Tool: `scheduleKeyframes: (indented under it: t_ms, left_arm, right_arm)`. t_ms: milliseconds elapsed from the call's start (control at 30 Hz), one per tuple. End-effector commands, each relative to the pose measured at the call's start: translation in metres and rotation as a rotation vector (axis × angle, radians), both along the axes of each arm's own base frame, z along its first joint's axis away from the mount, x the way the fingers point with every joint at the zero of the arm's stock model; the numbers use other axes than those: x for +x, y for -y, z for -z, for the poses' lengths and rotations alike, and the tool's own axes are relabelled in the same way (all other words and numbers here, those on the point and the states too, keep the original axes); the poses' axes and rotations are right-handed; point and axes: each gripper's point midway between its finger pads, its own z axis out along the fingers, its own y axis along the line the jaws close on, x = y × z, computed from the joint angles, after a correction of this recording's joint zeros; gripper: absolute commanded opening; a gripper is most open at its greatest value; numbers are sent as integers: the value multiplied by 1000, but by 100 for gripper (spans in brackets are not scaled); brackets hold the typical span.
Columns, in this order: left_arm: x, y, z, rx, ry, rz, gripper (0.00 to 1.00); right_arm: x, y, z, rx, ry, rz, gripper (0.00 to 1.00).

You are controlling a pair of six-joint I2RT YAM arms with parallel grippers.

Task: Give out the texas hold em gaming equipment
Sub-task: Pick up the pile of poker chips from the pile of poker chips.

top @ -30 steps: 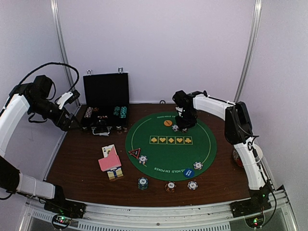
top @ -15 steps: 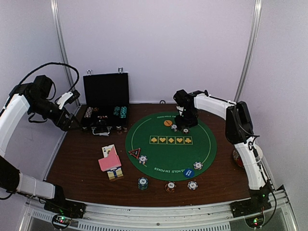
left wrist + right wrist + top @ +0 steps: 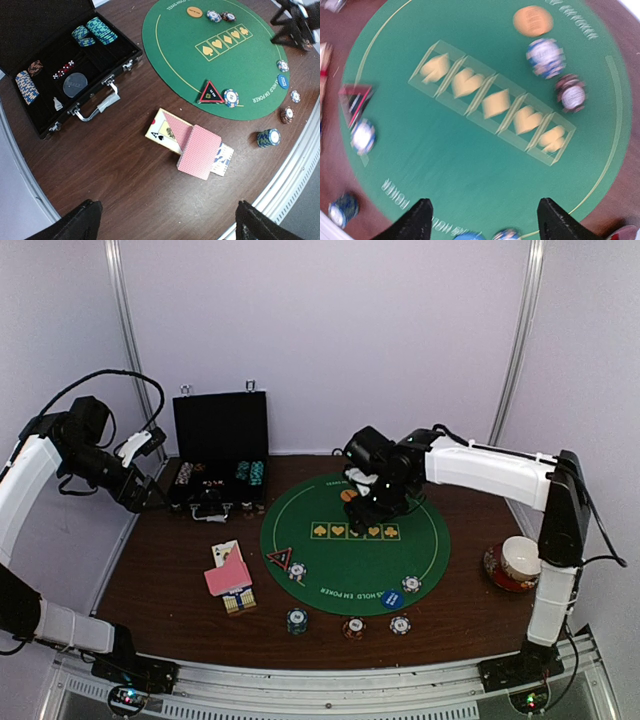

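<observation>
Right pincer [image 3: 485,222]: released, fingers spread with nothing between them, raised over the green felt mat [image 3: 470,165]; my wrist view is blurred.
Orange disc button [image 3: 532,21]: flat on the mat, far ahead of my right fingertips, toward the right-hand finger's side.
Blue-and-white chip [image 3: 546,56]: just beside the orange button, on the side nearer my fingertips.
Dark red chip [image 3: 571,95]: next along, near the blue-and-white one but apart from it.
Suit boxes [image 3: 492,102]: a yellow row printed slantwise on the mat, between my fingertips and those three pieces.
Red triangle marker [image 3: 355,97]: off past the left-hand finger's side, with a white-and-blue chip [image 3: 363,136] just beside it.
Left pincer [image 3: 170,227]: released and empty, held high over the brown table [image 3: 100,165], well apart from everything.
Pink-backed cards [image 3: 200,151]: below and just ahead of my left fingertips, on the wood beside the mat, overlapping a face-up ace [image 3: 162,132].
Teal chip stack [image 3: 268,137]: on the wood toward the right-hand finger, just outside the mat's edge.
Blue disc button [image 3: 283,80]: farther ahead on that side, at the mat's edge.
Black case [image 3: 40,20]: open, ahead toward the left-hand finger, with teal chip rows [image 3: 95,32] in its compartments.
</observation>
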Motion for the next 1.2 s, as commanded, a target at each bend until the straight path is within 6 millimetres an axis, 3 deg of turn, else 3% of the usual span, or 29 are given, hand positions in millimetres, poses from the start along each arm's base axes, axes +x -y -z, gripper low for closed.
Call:
scheduleKeyframes:
  t_ms: [0,167,300,633,1167]
  left_arm:
    - [2,0,-11,-1,36,16,98]
    - [2,0,-9,1,31,16,98]
    - [2,-1,-9,3,34,15,98]
    - [1,-1,-11,4,33,13,98]
    - [2,-1,-10,3,32,12,98]
  right_arm:
    - [-88,-22,20,-34,-111,-168,80]
    - [-172,-43,34,-61,-201,-349,84]
    - [-205,-48,51,-78,-255,-414,84]
    - [-226,-53,85,-107,-340,-472,76]
    - [-228,-51,104,-149,-366,-486,61]
